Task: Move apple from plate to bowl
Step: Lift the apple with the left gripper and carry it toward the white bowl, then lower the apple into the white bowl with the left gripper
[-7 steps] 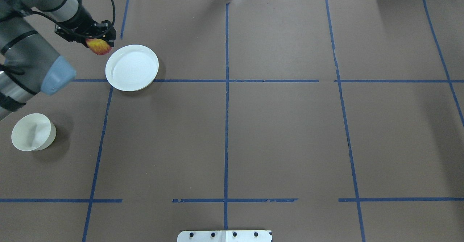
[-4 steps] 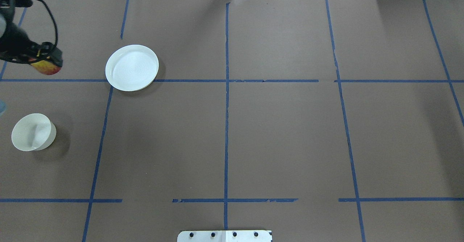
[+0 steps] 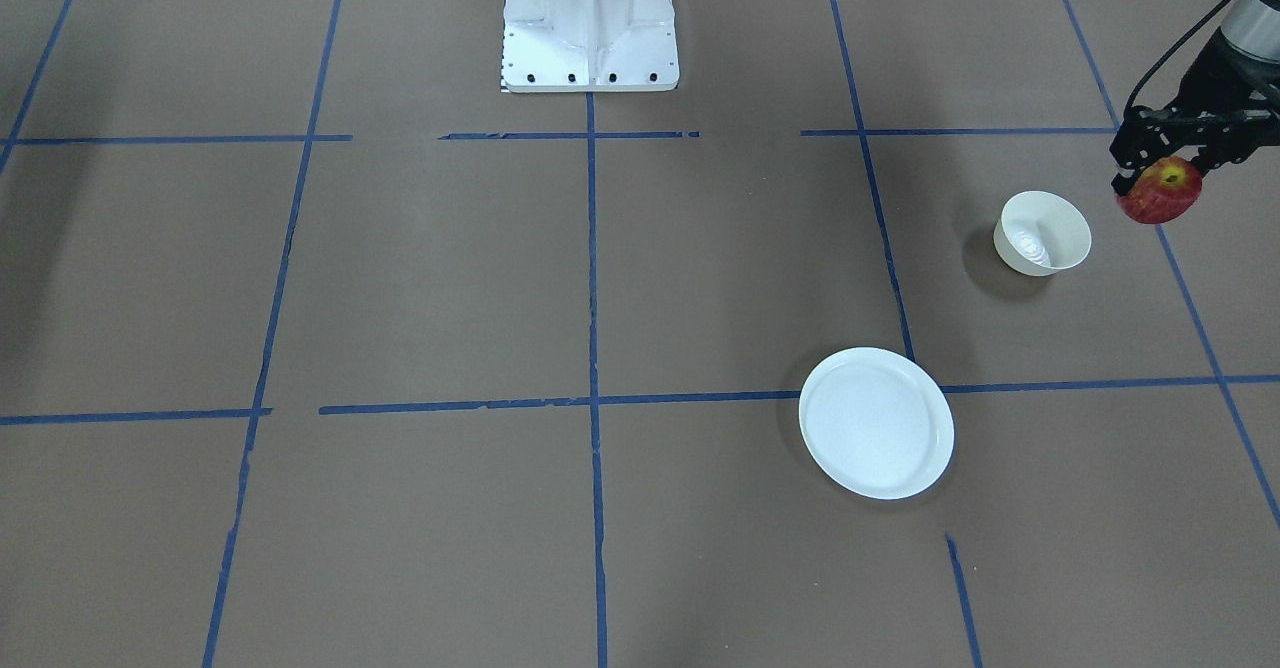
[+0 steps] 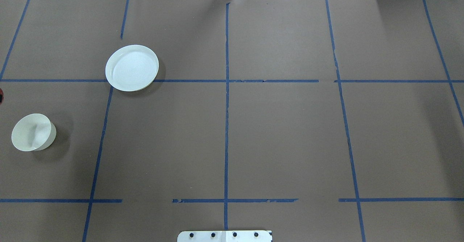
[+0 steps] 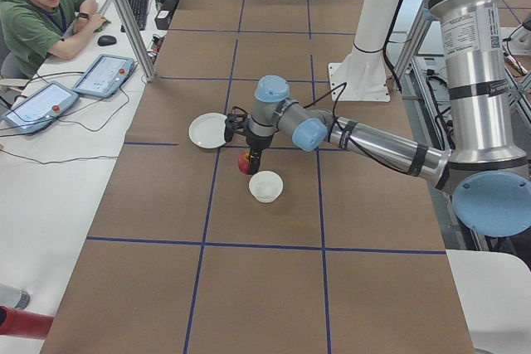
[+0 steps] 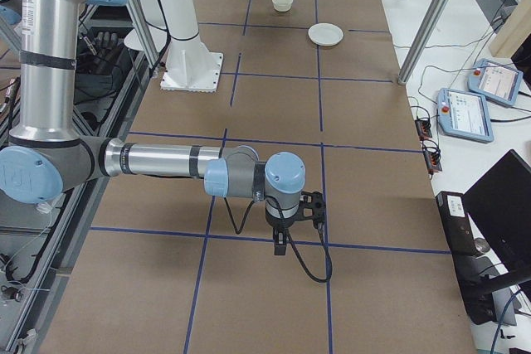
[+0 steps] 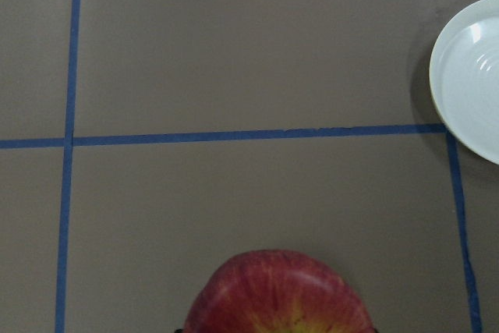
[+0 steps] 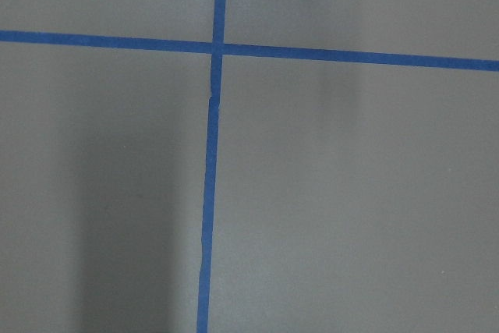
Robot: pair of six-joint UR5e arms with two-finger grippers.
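Observation:
My left gripper (image 3: 1160,166) is shut on the small red apple (image 3: 1160,191) and holds it in the air, beside the cream-white bowl (image 3: 1042,233) on its outer side, not over it. The apple fills the bottom of the left wrist view (image 7: 281,294) and shows only as a red sliver at the overhead view's left edge (image 4: 0,95). The bowl (image 4: 32,131) is empty. The flat white plate (image 3: 876,423) (image 4: 132,67) is empty too. My right gripper (image 6: 286,238) hangs above the table far from both dishes; it is open.
Brown paper with blue tape lines covers the table. The white robot base plate (image 3: 590,23) sits at the near middle edge. An operator (image 5: 41,18) sits at a side desk with teach pendants (image 5: 104,75). A metal post (image 5: 124,14) stands at the table's edge.
My left gripper has carried the apple from beside the plate leftward and back toward the robot, past the overhead view's left edge. Plate and bowl have not moved.

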